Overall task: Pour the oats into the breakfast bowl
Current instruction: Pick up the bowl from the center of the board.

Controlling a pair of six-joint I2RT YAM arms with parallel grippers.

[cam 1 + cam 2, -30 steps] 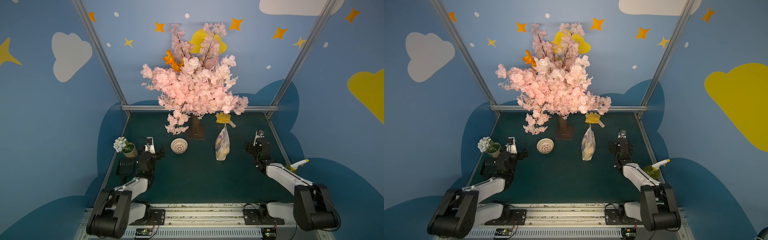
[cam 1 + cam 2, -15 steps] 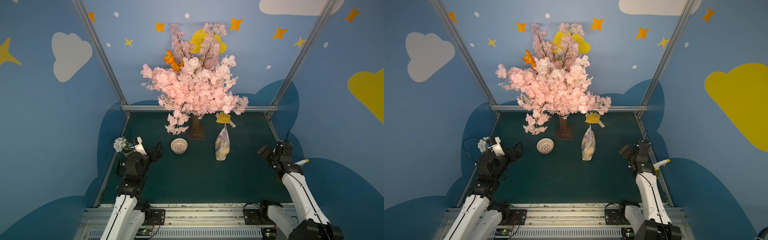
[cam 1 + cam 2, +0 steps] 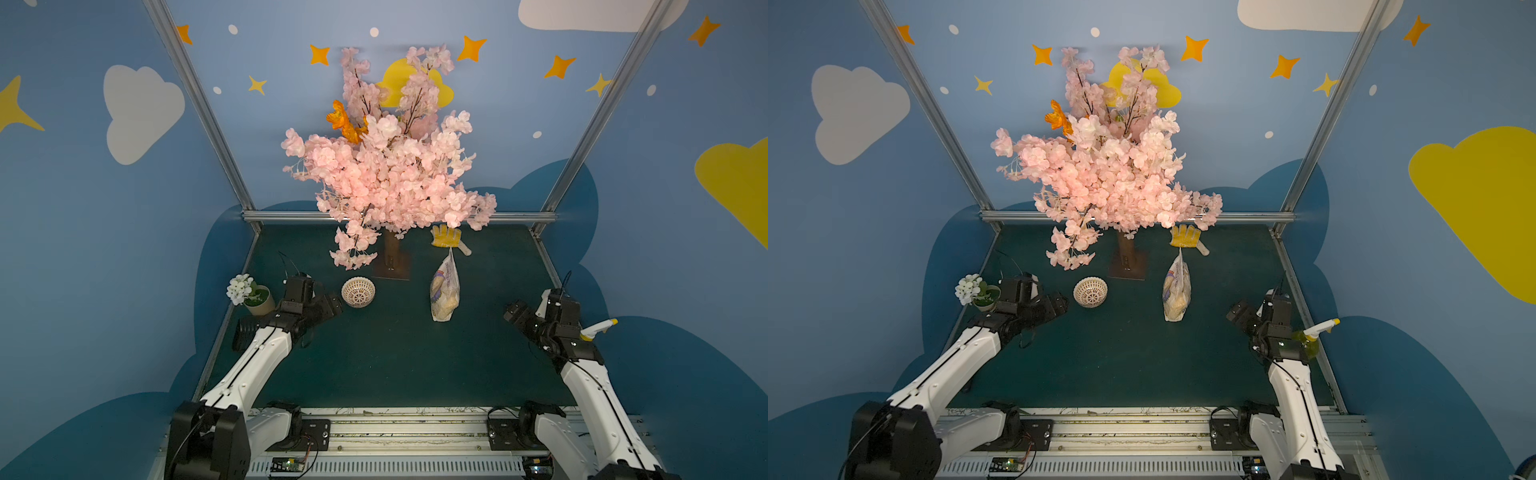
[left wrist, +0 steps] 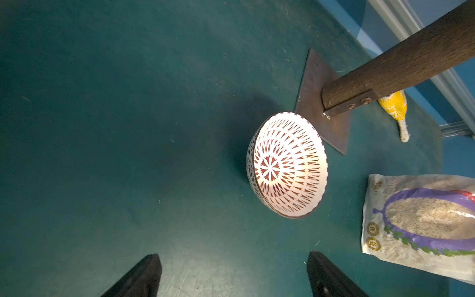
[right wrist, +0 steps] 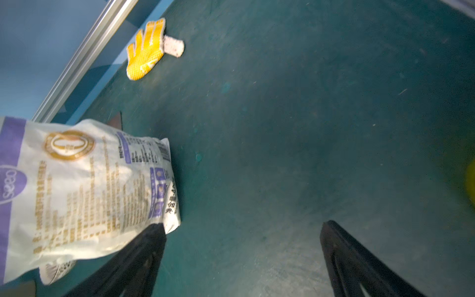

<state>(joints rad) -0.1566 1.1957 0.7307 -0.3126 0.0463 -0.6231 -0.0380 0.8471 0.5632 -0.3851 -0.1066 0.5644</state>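
Stage found: approach, with nothing yet grasped. The left gripper [image 4: 235,279] had its fingers spread wide around empty air and pointed at the breakfast bowl [image 4: 288,167]. The bowl sat empty on the green mat [image 3: 395,365], just beside that gripper and near the foot of the blossom tree [image 3: 395,178]. The right gripper [image 5: 244,259] was likewise spread and empty; both top views showed it apart from the oats bag [image 5: 77,185]. The bag stood upright near mid-table, well apart from the bowl, with a yellow glove [image 3: 445,237] behind it. Judgement: the next move called for the right arm to close on the crinkly bag without crushing it, carry it over the bowl and tip it. Whether the bag's top was open could not be told. Legible print: a purple roundel seeming to read "Seeo", gold seals, and a weight mark, perhaps "900g". The remainder was too blurred to read.
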